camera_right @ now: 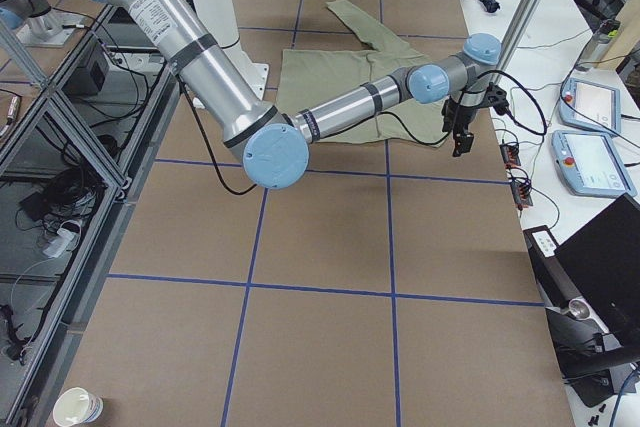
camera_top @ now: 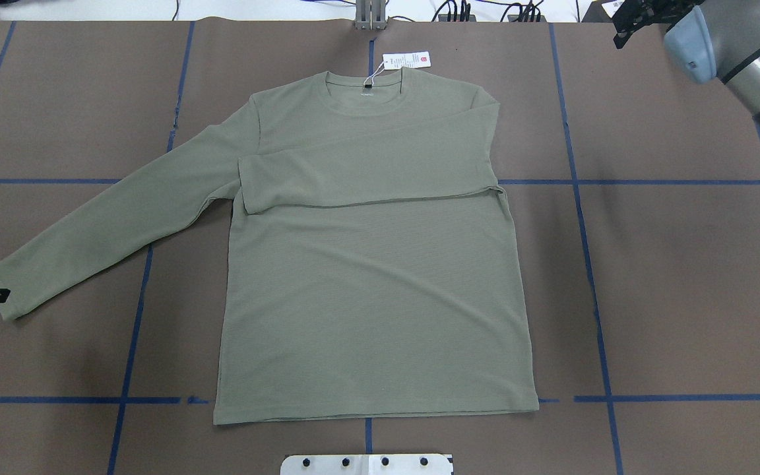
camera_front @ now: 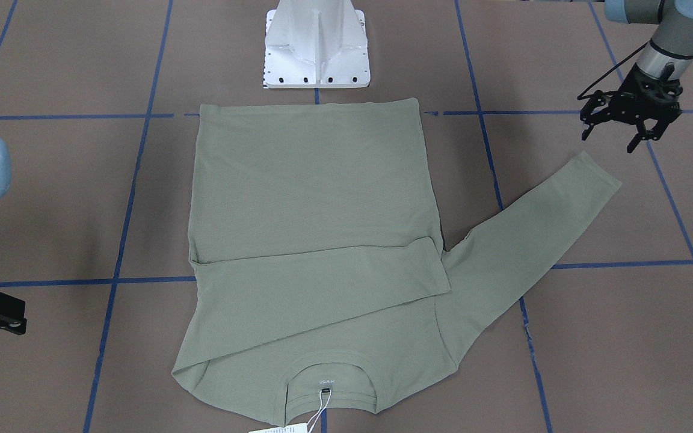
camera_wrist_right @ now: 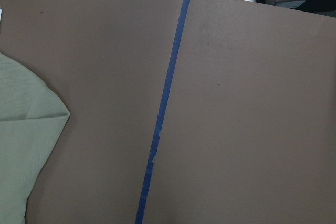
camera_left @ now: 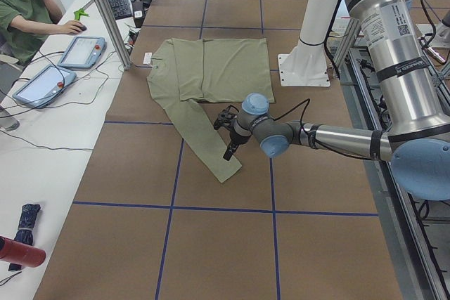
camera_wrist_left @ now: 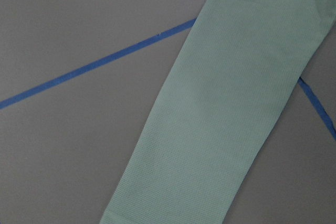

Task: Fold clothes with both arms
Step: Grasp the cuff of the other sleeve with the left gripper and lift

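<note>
Sage-green knit, the shirt (camera_front: pixel 310 198) lies flat on the table (camera_front: pixel 52 198) just before the white pedestal (camera_front: pixel 316 48) in the front-facing view, hem nearest the pedestal; one sleeve is folded across the chest, the loose sleeve (camera_front: pixel 533 234) runs out sideways. On my left arm (camera_front: pixel 662 48) the left jaws hang spread and empty just beside its cuff (camera_front: pixel 596 171); the right jaws barely show at the frame edge, but they too stand open and empty. From overhead, the hang tag (camera_top: pixel 406 59) lies beyond the collar, farthest from the pedestal. The left side view puts my left jaws above the sleeve's end. The right side view shows my right arm (camera_right: pixel 330 107) stretched well out from the pedestal. My wrist views hold only that sleeve and one folded shoulder corner. I judge the cloth limp, light and stretchy: pinch the cuff through both layers, carry it low
</note>
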Robot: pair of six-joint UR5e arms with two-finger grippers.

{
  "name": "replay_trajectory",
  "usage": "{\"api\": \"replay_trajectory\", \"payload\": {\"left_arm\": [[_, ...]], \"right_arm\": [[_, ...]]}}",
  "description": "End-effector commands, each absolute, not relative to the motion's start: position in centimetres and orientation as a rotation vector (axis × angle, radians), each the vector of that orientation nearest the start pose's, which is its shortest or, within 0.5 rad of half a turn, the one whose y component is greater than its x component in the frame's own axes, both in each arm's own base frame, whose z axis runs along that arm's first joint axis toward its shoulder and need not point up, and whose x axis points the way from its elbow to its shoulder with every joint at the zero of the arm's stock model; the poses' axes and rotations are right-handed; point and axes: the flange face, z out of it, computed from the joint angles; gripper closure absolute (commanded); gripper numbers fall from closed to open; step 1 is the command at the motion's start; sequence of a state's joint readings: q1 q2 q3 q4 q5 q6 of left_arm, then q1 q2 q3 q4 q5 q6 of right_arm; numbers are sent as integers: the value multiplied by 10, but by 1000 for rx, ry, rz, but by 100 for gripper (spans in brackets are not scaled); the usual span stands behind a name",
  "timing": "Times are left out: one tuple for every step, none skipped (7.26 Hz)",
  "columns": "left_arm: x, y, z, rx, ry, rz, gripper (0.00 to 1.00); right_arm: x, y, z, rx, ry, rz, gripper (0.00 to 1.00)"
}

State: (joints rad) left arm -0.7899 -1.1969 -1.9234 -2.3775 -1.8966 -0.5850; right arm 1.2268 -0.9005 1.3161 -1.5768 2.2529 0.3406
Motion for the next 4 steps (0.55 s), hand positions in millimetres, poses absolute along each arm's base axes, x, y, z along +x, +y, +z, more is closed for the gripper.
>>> {"api": "replay_trajectory", "payload": {"left_arm": [[222, -319, 588, 383, 716, 332, 1], [227, -320, 605, 388, 720, 339, 4], [233, -322, 613, 396, 714, 344, 9], [237, -320, 614, 394, 715, 355, 18]], "right_arm": [[-184, -724, 373, 141, -763, -141, 0], [-184, -723, 375, 142, -762, -140, 0], [-184, -723, 374, 142, -762, -138, 0], [-184, -723, 374, 142, -763, -137, 0]]}}
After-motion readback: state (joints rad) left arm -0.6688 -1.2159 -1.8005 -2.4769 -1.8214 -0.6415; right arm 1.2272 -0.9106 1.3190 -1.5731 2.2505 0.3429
